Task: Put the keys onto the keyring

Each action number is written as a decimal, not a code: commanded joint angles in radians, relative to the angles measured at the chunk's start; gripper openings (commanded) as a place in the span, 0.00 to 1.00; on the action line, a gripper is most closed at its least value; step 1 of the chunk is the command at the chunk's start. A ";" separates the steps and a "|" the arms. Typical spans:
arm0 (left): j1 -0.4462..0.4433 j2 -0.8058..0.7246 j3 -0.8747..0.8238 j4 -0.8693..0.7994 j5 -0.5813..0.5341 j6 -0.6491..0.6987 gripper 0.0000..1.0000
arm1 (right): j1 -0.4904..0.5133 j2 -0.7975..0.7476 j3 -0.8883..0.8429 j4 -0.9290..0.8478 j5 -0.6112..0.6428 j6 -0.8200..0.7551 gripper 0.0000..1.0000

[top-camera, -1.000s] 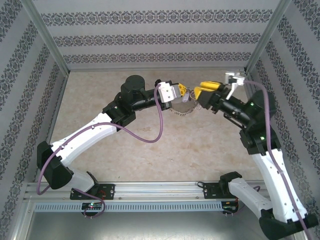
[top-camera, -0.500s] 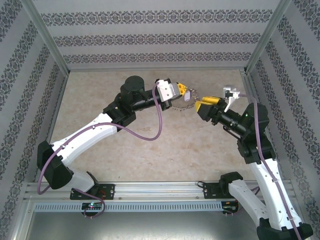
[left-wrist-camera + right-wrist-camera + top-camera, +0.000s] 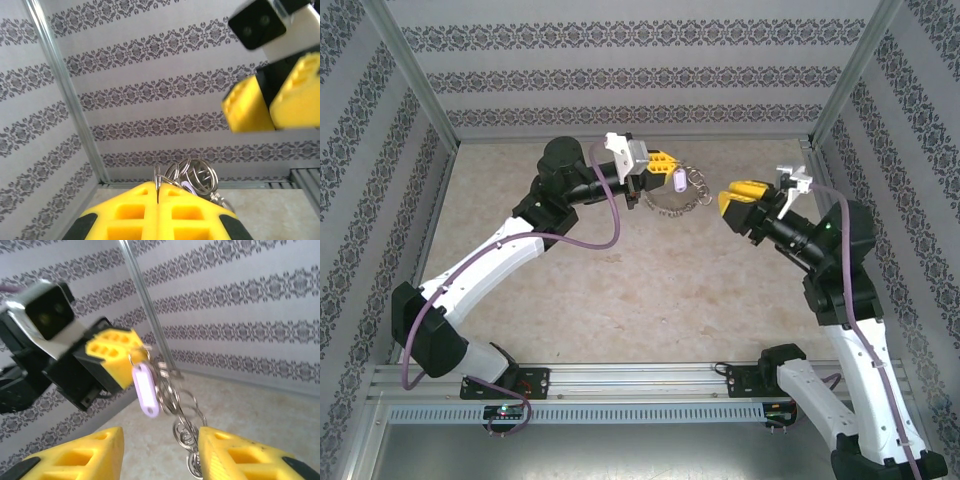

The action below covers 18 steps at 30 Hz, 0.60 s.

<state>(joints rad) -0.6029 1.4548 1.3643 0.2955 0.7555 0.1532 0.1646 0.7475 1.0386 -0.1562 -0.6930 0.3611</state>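
My left gripper (image 3: 663,163) is shut on the rim of the keyring (image 3: 672,208), a thin grey hoop fringed with small wire loops, and holds it above the table. In the left wrist view the rim (image 3: 158,181) is pinched between the yellow pads, with the loops bunched just beyond. One key (image 3: 145,387), a small pale flat piece, hangs from the keyring (image 3: 172,397) beside the left fingers (image 3: 116,357); from above the key (image 3: 678,180) shows just right of them. My right gripper (image 3: 738,203) (image 3: 160,440) stands open to the right, holding nothing. The lowest loops hang close by its right finger (image 3: 235,460).
Patterned walls with metal corner posts (image 3: 835,85) enclose the beige table (image 3: 650,290). The left arm's purple cable (image 3: 590,235) loops under its forearm. The arm bases sit on the rail (image 3: 640,378) at the near edge.
The two grippers were together at the keyring; the right one has backed off to the right. The left one has carried the keyring toward the back left.
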 commanded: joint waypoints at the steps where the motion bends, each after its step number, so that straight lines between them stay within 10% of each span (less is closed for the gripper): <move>1: 0.034 0.005 0.043 0.040 0.160 -0.093 0.00 | -0.026 0.045 0.071 0.050 -0.094 -0.054 0.42; 18: 0.105 0.109 0.189 -0.066 0.487 -0.204 0.00 | -0.073 0.338 0.270 0.106 -0.507 -0.066 0.37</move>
<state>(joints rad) -0.5083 1.5532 1.5036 0.2512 1.1603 -0.0315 0.1001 1.0767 1.2728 -0.0944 -1.1053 0.3069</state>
